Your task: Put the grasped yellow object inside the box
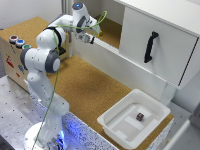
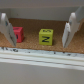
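One white robot arm stands at the near left of the exterior view and reaches away toward the box, a large white panelled one at the far right of that view. The box has a black upright handle on its front panel and a cork-brown floor inside. The gripper hangs at the box opening, over the edge of that floor.

In the wrist view the gripper has its two fingers spread wide, with nothing pinched between them. The yellow object, a small yellow-green cube with a dark mark on its facing side, sits on the cork floor inside the box. It shows in the gap between the fingers and touches neither. A small red cube sits just beside it on the same floor, close to one finger. A white ledge runs across in front of both cubes.

Nearer the viewer, at the exterior view's right, a shallow white tub rests on the cork tabletop with a small dark block inside it. At the exterior view's left, behind the arm, stands a wooden box with coloured buttons on top.
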Robot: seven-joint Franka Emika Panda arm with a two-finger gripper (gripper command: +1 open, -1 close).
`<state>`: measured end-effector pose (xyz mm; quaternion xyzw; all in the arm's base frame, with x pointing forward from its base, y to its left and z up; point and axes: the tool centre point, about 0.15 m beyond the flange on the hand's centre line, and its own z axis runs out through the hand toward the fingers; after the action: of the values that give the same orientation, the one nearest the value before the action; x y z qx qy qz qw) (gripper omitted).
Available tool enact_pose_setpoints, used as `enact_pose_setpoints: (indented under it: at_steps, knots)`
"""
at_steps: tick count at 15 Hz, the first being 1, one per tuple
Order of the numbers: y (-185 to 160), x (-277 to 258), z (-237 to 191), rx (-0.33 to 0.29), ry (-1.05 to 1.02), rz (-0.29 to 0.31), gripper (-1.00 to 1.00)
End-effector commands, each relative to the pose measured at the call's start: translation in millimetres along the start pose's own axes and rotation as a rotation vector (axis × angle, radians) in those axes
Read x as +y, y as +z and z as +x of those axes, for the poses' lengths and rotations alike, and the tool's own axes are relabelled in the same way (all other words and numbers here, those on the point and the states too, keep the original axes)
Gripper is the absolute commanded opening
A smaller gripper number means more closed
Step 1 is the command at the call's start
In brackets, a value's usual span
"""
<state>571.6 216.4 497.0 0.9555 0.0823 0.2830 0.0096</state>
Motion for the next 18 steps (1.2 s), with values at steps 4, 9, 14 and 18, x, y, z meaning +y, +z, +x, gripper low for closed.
enact_pose_setpoints:
  at_steps: [4, 9, 14, 18]
  knots:
    - [57, -9, 61, -0.064, 0.108, -0.206, 1.0]
    - [77, 12, 73, -0.086, 0.164, -0.188, 1.0]
    - [81, 22, 76, -0.084, 0.17, -0.194, -1.0]
    - [82, 30, 67, -0.078, 0.174, -0.171, -1.0]
